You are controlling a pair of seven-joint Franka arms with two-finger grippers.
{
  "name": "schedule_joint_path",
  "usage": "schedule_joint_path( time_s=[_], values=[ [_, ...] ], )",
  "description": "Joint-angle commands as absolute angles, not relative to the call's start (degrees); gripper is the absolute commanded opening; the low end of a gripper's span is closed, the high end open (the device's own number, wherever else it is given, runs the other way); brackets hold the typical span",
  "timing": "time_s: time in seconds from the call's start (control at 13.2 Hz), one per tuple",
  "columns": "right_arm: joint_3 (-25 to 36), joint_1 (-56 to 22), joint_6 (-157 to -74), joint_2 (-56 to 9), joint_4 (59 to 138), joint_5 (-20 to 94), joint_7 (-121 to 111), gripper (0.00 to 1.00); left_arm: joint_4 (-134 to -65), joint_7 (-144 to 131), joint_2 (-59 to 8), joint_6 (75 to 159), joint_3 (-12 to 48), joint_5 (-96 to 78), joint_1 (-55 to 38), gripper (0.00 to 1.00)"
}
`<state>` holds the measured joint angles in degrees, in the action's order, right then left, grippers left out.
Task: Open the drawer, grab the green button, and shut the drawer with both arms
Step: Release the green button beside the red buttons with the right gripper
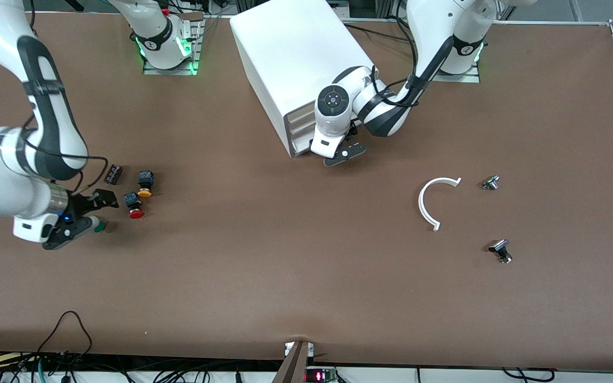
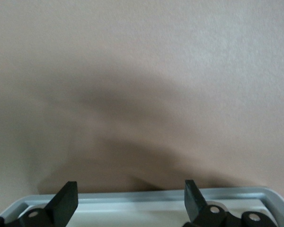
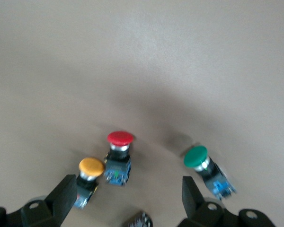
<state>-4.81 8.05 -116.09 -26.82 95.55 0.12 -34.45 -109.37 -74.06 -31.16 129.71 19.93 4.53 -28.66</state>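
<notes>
Both my grippers spread wide, holding nothing.
My left gripper point(image 1: 345, 153) sits at the drawer point(image 2: 146, 201) lip in front of the cabinet point(image 1: 296, 64); my right gripper point(image 1: 80, 226) hangs by the green button point(image 3: 204, 166), which lies on the table point(image 1: 285, 255) near the red button point(image 1: 135, 206).

The cabinet point(image 1: 296, 64) stands between the arms' bases; three buttons point(image 1: 136, 205) lie together toward the right arm's end.
</notes>
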Motion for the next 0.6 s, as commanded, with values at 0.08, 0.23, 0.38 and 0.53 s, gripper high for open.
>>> schedule_joint_path(
  time_s=[0.08, 0.23, 0.38, 0.53],
  values=[
    [-4.75, 8.0, -109.53, -17.87, 96.77, 0.62, -33.93, 0.99, -110.65, -75.5, -29.88, 129.2, 21.01, 5.19, -28.83, 0.99],
    [-4.75, 8.0, -106.89, -13.38, 96.77, 0.79, -32.97, 0.99, -110.65, -75.5, -29.88, 129.2, 21.53, 5.1, -28.83, 0.99],
    [-5.7, 8.0, -103.38, -8.9, 96.77, 0.79, -30.07, 0.99, -110.65, -76.28, -29.88, 129.2, 21.97, 5.1, -28.74, 0.99],
    [-6.33, 8.0, -100.13, -5.29, 96.16, 0.79, -29.62, 0.99, -110.22, -76.46, -29.8, 129.2, 21.97, 5.1, -28.04, 0.99]
  ],
)
